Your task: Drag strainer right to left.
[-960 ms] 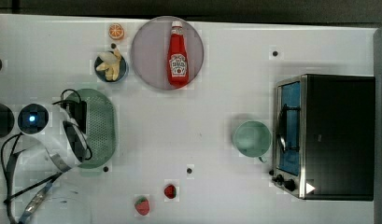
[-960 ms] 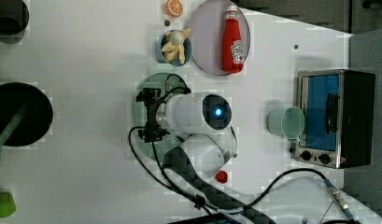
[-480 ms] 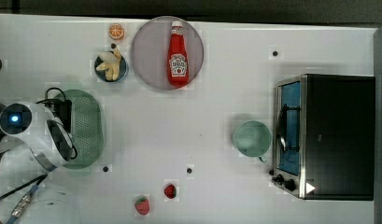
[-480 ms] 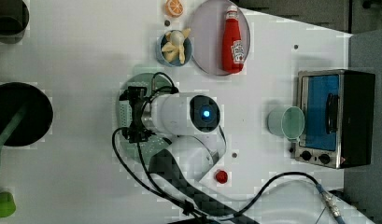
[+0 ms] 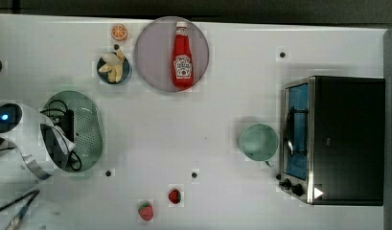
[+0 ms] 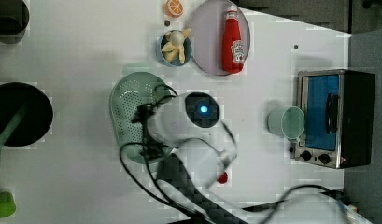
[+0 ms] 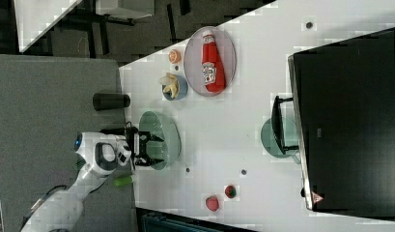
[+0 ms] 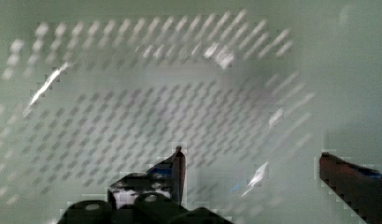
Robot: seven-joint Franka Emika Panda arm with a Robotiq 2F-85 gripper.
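Strainer (image 5: 90, 127) at top view's left; end effector (image 8: 249, 170) spread inside

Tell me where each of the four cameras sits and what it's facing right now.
Top view: overhead, looking down; strainer at its left, arm over it.
Left view: overhead too; arm's white body crosses the strainer, oven at its right.
Right view: high, rotated; end effector over the strainer.
Wrist view: close above the strainer's holes, open fingers in frame.
Shared: ketchup bottle on plate.

The strainer (image 5: 90, 129) under my pincer (image 7: 148, 149) looks like smooth plastic — faintly glossy, holes catching glints. The worktop (image 5: 222, 110) is matt white; the oven (image 5: 335, 139) — brushed metal.
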